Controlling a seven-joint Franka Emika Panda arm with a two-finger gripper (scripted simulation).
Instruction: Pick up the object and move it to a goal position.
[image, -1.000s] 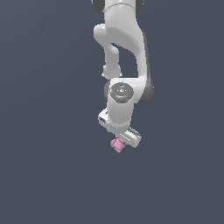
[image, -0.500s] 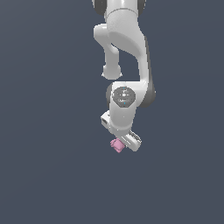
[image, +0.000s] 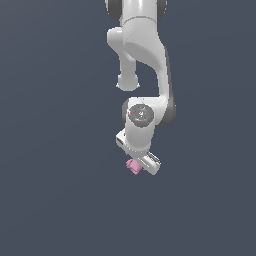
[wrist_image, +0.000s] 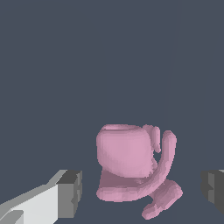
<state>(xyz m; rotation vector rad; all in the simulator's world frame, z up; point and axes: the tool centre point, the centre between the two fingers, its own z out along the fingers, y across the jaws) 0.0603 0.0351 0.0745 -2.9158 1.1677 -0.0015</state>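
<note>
Currently the claw (image: 141, 167) points down at the end of the arm (image: 145, 60), with the pink object (image: 133, 166) right at its tip, on the exterior view's left side of the fingers. Wrist view shows the object (wrist_image: 131, 168) sitting between the two dark pads (wrist_image: 70, 192), but with visible gaps to both, so the jaws stand apart and nothing is clamped yet. Object looks like a small blocky lump with a curved loop on one side, a bit like a mug with a handle; the loop side faces the far pad. Key relation: the object lies inside the jaw gap, roughly centred, slightly nearer the pad on the white finger. Whether it rests on a desk cannot be told; background is uniform dark grey with no visible edge. Likely next step is closing on the blocky body, not the loop. No goal marker visible in either view.
</note>
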